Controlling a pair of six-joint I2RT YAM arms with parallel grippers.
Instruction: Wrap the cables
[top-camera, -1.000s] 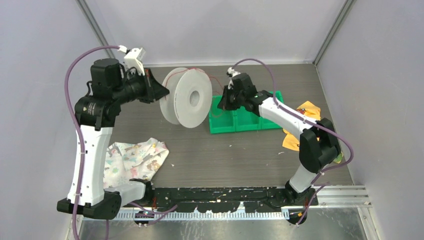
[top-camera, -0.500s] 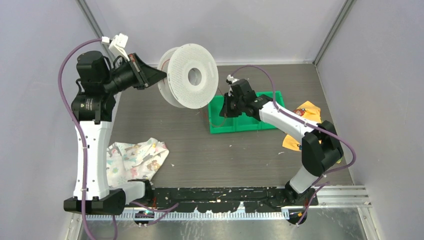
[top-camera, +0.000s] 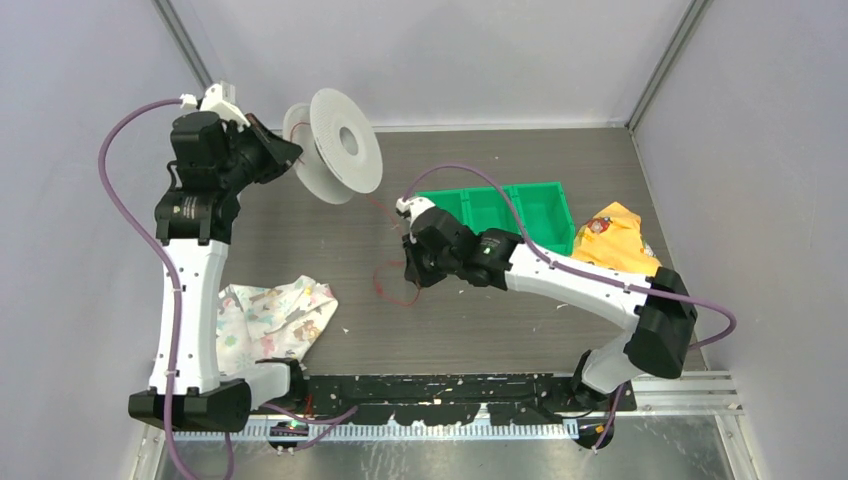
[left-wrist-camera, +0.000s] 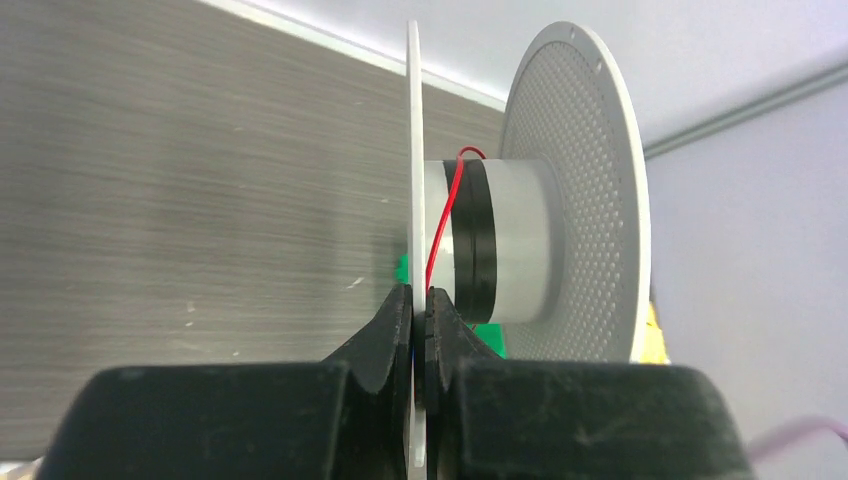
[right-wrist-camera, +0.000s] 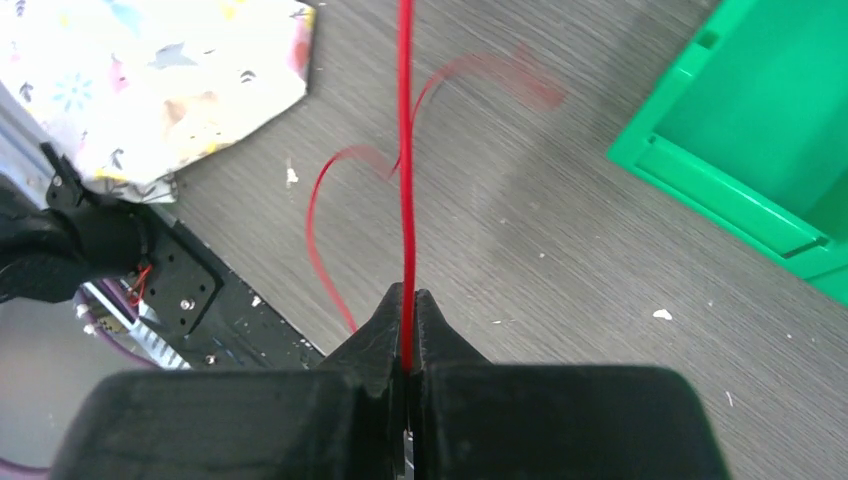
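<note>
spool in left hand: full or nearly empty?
Nearly empty. Left wrist view: the spool hub carries only a narrow dark band and one red cable strand; the rest of it is bare white.

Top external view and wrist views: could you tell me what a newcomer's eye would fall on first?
The big white spool stands out at the upper middle, a little left of centre, gripped by one flange's edge in the left gripper. Next, the thin red cable running from the spool's hub to the right gripper, which pinches it mid-table near the green bins.

The right tool (right-wrist-camera: 408, 300) pinches a taut red cable (right-wrist-camera: 405, 150) above the table (right-wrist-camera: 560, 250).
</note>
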